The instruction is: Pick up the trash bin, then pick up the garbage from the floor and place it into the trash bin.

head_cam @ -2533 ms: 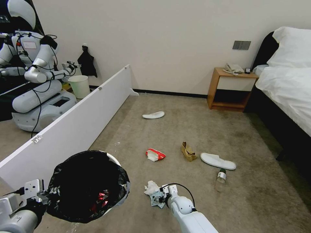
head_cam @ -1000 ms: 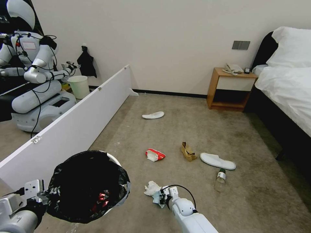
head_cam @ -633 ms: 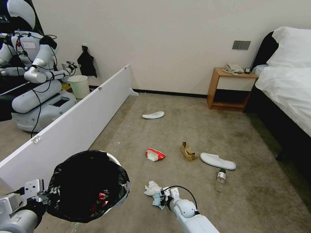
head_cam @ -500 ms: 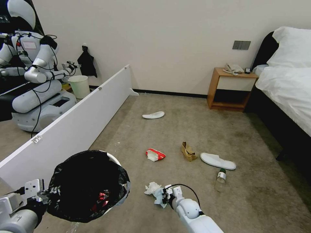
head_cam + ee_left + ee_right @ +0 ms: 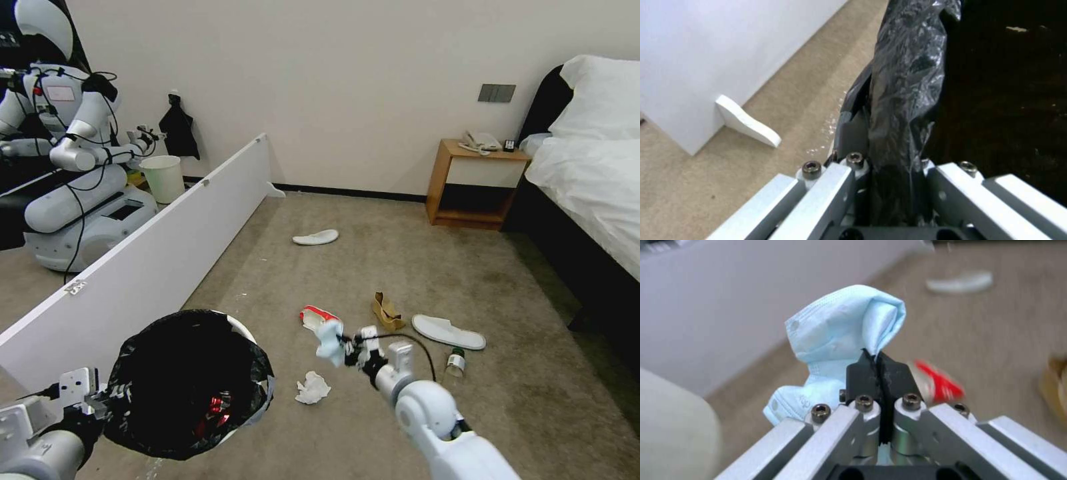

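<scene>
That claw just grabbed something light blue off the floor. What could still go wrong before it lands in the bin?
The right pincer pinches the light-blue mask only by a thin edge fold, so it might slip free on the way. The trash bin hangs from the left pincer, clamped on just one side of its bagged rim, so it could tilt or swing. The white tissue lies on the carpet below and might get overlooked.
</scene>
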### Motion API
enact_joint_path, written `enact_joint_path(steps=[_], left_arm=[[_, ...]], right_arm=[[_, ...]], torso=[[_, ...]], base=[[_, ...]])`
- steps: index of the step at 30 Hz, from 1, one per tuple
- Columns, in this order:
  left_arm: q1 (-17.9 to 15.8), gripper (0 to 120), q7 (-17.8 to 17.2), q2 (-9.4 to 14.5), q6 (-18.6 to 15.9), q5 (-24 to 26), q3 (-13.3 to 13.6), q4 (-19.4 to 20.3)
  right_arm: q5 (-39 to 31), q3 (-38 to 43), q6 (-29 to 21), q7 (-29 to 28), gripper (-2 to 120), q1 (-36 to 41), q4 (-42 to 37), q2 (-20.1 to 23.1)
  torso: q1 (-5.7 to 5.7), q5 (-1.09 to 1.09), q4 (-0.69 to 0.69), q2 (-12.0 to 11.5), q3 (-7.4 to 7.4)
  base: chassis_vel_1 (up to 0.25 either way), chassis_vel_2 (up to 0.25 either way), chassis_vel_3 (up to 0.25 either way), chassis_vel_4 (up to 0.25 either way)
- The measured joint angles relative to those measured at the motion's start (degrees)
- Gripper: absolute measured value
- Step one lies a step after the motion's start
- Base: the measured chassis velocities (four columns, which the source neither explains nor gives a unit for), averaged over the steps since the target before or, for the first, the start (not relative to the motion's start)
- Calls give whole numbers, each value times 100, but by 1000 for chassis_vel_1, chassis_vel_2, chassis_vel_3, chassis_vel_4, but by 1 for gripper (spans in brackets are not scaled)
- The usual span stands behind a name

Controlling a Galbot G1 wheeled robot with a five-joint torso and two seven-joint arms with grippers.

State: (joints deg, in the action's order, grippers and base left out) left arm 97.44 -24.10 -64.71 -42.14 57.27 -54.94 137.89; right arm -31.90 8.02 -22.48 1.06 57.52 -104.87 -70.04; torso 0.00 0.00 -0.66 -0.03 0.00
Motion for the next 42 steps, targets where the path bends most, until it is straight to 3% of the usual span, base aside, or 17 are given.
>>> enact_joint_path(steps=[5,11,18,27,33,42], left_arm=[[123,3,-3,9,0,-31,100,92],[227,3,-6,-17,0,-72,113,158],[262,3,-8,-25,0,-137,126,166],[221,3,-11,17,0,-175,95,145],[229,3,-9,17,0,-169,64,141],[197,3,-5,57,0,-167,48,116]], right_arm=[[-263,-178,310,167,0,-356,-377,104],[-848,-1106,786,337,0,-1781,-252,-49],[-1426,-1817,827,256,0,-2631,-300,-199],[-2842,-2729,-43,-233,0,-3651,-929,-68],[-3007,-3019,-567,-469,0,-3643,-1163,67],[-2932,-3222,-1094,-601,0,-3098,-1460,862]], torso=[[0,0,0,0,0],[0,-1,4,0,0],[0,-2,1,0,0],[0,-1,0,0,0],[0,-1,2,0,0],[0,0,0,0,0]], base=[[0,0,0,0],[0,0,0,0],[0,0,0,0],[0,0,0,0],[0,0,0,0],[0,0,0,0]])
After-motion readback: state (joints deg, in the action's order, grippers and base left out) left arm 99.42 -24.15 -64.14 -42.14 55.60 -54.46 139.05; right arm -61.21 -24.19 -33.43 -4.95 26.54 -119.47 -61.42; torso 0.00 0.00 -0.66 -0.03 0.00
